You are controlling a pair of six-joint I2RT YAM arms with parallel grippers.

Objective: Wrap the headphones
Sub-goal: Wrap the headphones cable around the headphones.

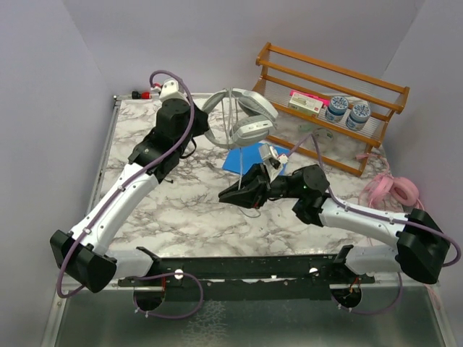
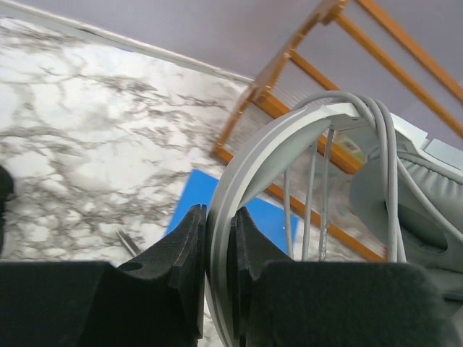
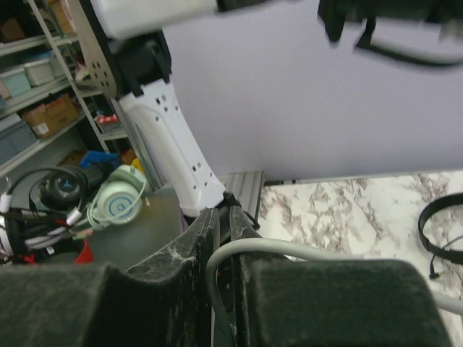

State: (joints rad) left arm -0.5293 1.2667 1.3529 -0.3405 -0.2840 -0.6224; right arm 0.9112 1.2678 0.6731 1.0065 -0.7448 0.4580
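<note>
The large grey-white headphones (image 1: 242, 116) are held up at the back of the table, with grey cable (image 2: 318, 181) running in several strands across the headband. My left gripper (image 1: 199, 123) is shut on the headband (image 2: 275, 144); its jaws (image 2: 215, 217) pinch the band from both sides. My right gripper (image 1: 228, 195) hovers high over the table's middle, shut on the loose grey cable (image 3: 289, 249), which loops between its jaws (image 3: 223, 213). The pink headphones (image 1: 394, 189) lie at the right edge. A black headband (image 3: 438, 231) lies on the marble.
A wooden rack (image 1: 325, 90) with two jars and a small box stands at the back right. A blue sheet (image 1: 244, 157) lies under the held headphones. The marble table (image 1: 181, 210) ends at a metal rail on the left.
</note>
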